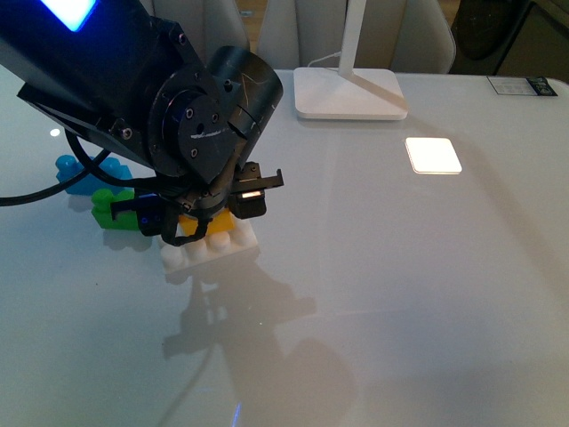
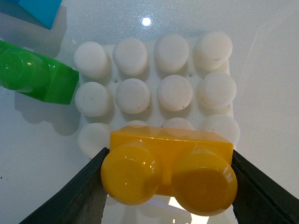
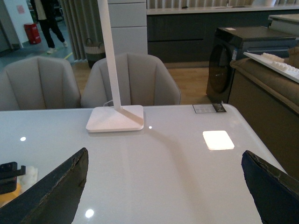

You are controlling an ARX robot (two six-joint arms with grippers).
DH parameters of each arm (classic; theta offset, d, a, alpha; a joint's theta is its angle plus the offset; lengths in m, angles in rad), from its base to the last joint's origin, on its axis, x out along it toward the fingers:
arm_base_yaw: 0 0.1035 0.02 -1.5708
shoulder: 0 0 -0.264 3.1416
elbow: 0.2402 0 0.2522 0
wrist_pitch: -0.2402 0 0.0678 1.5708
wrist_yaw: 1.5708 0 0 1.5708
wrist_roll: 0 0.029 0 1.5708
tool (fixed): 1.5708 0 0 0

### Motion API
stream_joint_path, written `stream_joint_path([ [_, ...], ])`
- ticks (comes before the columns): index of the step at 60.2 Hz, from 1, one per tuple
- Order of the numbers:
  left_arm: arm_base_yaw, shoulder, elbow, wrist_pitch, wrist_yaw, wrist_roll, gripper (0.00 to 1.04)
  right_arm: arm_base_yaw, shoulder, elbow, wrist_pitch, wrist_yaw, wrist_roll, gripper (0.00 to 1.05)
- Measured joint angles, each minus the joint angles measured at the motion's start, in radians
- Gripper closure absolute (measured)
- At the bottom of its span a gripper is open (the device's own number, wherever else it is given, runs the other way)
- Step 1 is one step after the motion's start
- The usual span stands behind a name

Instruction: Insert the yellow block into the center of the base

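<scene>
My left gripper (image 2: 168,186) is shut on the yellow block (image 2: 168,170), one dark finger against each short end and both studs facing the camera. The block is over the white studded base (image 2: 174,92), covering the middle studs of the base's third row. I cannot tell whether it is pressed down. In the front view the left gripper (image 1: 209,213) hangs over the base (image 1: 213,251), with a bit of the yellow block (image 1: 220,223) showing beneath it. My right gripper (image 3: 163,186) is open above bare tabletop, far from the base, and does not show in the front view.
A green brick (image 1: 111,209) lies just left of the base, and a blue brick (image 1: 80,173) lies behind the green one. A white lamp foot (image 1: 347,93) stands at the back. A bright light patch (image 1: 433,155) lies on the table to the right.
</scene>
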Motion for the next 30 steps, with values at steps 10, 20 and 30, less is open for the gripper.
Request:
stream_joint_path([
  [10, 0.000, 0.010, 0.016, -0.006, -0.011, -0.001, 0.42, 0.000, 0.000, 0.000, 0.000, 0.000, 0.000, 0.09],
  [20, 0.000, 0.011, 0.023, -0.028, -0.018, -0.008, 0.42, 0.000, 0.000, 0.000, 0.000, 0.000, 0.000, 0.09],
  [30, 0.000, 0.026, 0.046, -0.053, -0.035, -0.013, 0.42, 0.000, 0.000, 0.000, 0.000, 0.000, 0.000, 0.09],
])
